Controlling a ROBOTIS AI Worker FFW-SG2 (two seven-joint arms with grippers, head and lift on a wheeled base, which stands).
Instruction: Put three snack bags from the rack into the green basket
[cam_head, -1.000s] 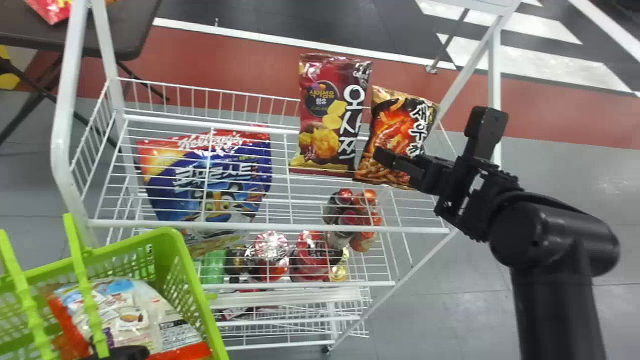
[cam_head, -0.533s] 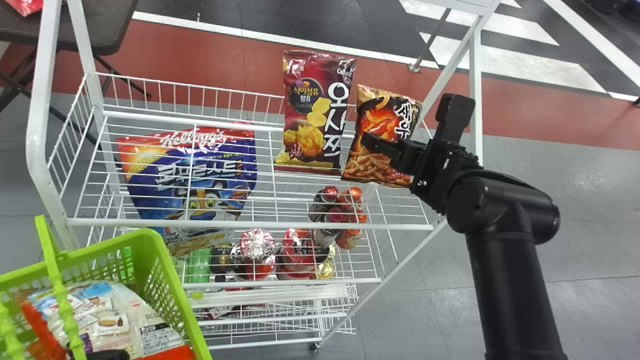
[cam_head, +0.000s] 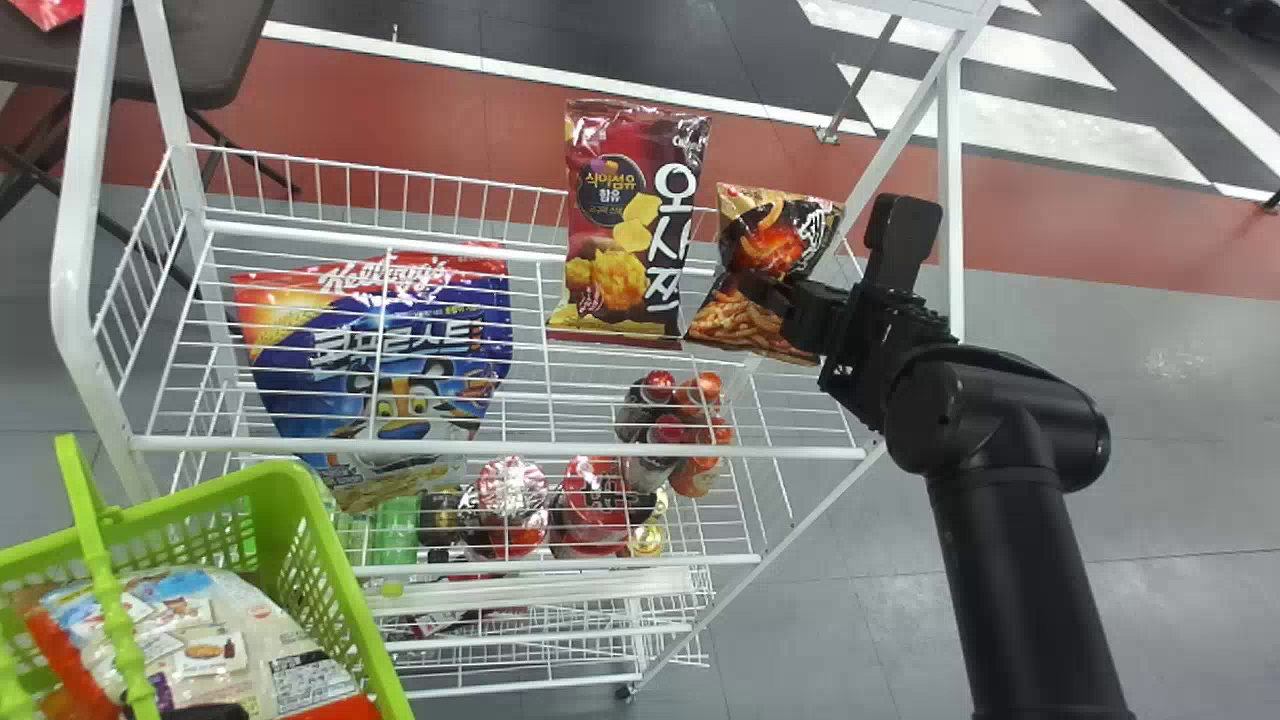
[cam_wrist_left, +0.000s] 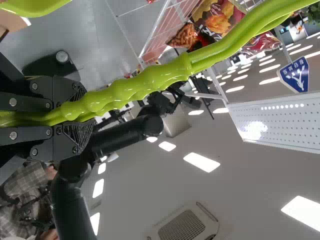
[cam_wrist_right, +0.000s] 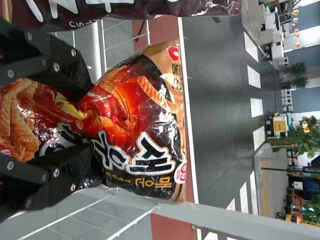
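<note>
In the head view my right gripper (cam_head: 765, 292) is at the orange-and-black snack bag (cam_head: 755, 325) on the rack's (cam_head: 500, 448) top shelf. The right wrist view shows that bag (cam_wrist_right: 125, 95) puckered where the right gripper (cam_wrist_right: 90, 120) is shut on it. A dark red snack bag (cam_head: 625, 230) stands upright beside it. My left gripper (cam_head: 205, 712) is at the bottom edge, by the green basket (cam_head: 335, 590). In the left wrist view the left gripper (cam_wrist_left: 80, 112) is shut on the basket's green handle (cam_wrist_left: 165, 75). A pale bag with red edging (cam_head: 225, 610) lies in the basket.
A blue cereal bag (cam_head: 390, 350) leans in the left part of the top shelf. Bottles and cans (cam_head: 600, 505) stand on the shelf below. White posts (cam_head: 950, 190) frame the rack, and a dark table (cam_head: 200, 50) is behind at the left.
The head view has shifted, with rack and basket moving left in it. My right gripper has closed on the orange-and-black bag, which is now creased around the middle.
</note>
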